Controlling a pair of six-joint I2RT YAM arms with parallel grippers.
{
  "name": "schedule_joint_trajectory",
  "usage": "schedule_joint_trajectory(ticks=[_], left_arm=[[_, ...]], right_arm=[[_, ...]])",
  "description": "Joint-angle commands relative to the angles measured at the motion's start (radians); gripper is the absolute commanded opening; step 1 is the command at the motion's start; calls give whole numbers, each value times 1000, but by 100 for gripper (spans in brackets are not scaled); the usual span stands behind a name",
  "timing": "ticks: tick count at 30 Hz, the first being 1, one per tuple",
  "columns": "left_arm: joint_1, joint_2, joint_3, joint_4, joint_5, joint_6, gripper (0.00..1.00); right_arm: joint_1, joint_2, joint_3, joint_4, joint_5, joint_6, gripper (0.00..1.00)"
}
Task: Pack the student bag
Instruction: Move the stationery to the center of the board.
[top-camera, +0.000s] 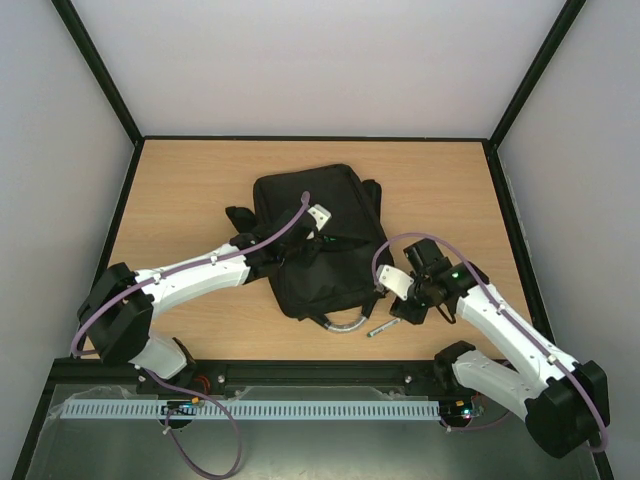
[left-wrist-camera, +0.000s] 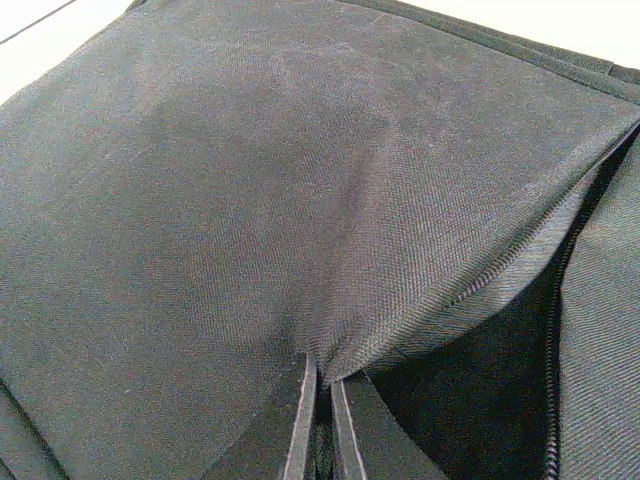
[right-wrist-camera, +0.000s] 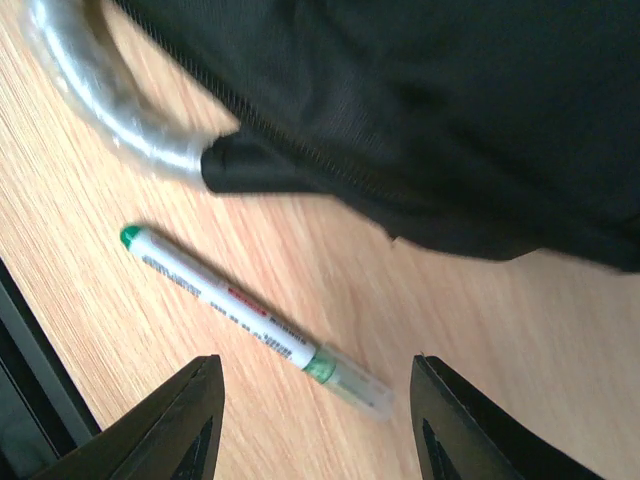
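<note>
The student bag (top-camera: 315, 240) lies flat in the middle of the table (top-camera: 200, 180), its grey loop handle (top-camera: 345, 323) pointing towards the arms. The left gripper (left-wrist-camera: 322, 385) sits on top of the bag near the zip. Its fingers are pressed together on a fold of the black fabric and lift it into a small ridge beside the gap in the zip. The right gripper (right-wrist-camera: 315, 375) hangs just off the bag's near right corner with its jaws apart and nothing in them. Below it a green-capped marker (right-wrist-camera: 240, 305) lies on the table beside the handle.
</note>
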Motion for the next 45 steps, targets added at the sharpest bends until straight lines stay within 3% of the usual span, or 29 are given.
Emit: schedule_joint_trajectory(ticks=[1,12,24,30,36,45], left_arm=[[-4,-27,13,6,11,-24,2],[-48,-22,58,-60,-2,-33,3],[-52,-8,62,-83,-36,-15,3],[-53,-11,62,-84,-38,-11,3],[-53,-3,65,-84,-40,-9,3],[-52,-5,68,-88,-40,-9,3]], right_arm=[[-5,-6,-100,15,47,-37,51],[-6,39,-167,80,68,-113,47],[13,155,-101,61,-55,-191,43],[57,164,-136,90,10,-220,43],[83,190,-163,166,111,-202,35],[106,199,-185,165,131,-211,29]])
